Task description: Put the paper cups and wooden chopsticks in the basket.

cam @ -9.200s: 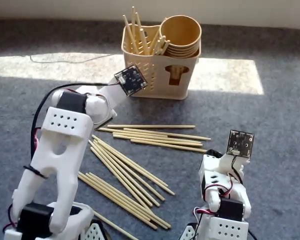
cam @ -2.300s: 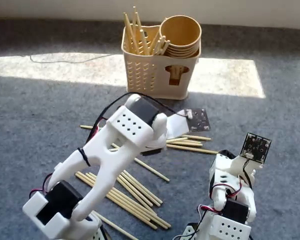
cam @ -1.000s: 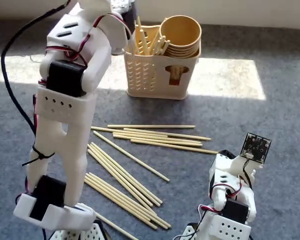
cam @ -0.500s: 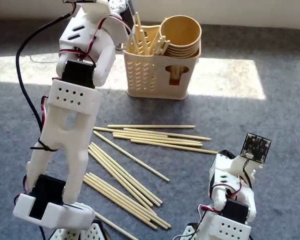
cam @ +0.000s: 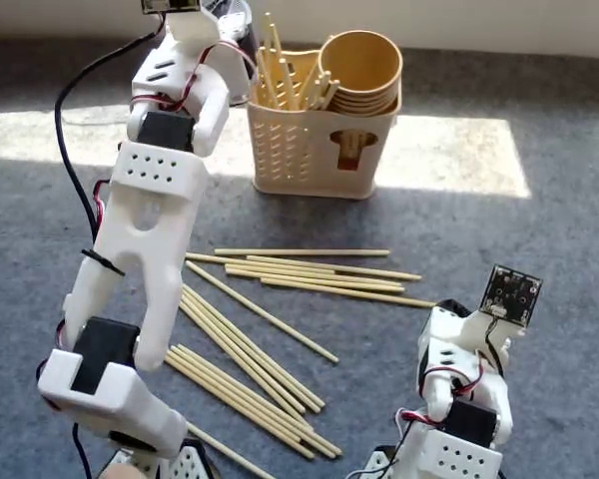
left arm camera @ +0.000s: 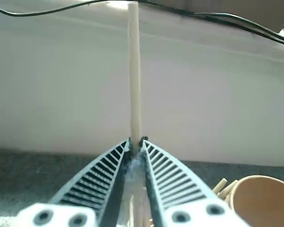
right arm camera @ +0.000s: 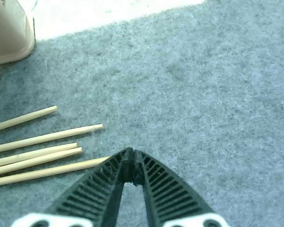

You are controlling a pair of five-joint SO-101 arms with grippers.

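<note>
My left gripper (left arm camera: 135, 142) is pinched shut on one chopstick (left arm camera: 134, 71), a pale, smooth, round wooden stick standing straight up between the fingertips. Its upper end shows just inside the picture's top edge and its lower part is hidden behind the fingers. From the high view this arm reaches up over the basket's (cam: 299, 150) far left corner, but the gripper is cut off there and I cannot make it out.

My right gripper (right arm camera: 129, 153) is closed with nothing in it, low over the carpet (cam: 539, 259) just beside the ends of some loose sticks (cam: 309, 267).

The basket is cream plastic with slotted walls, near the carpet's far edge. Stacked tan cups (cam: 364, 60) fill its right side; I cannot count them. A bundle (cam: 276, 60) of sticks leans in its left side. More sticks (cam: 250, 359) lie fanned out near the left arm, some hidden beneath it.
</note>
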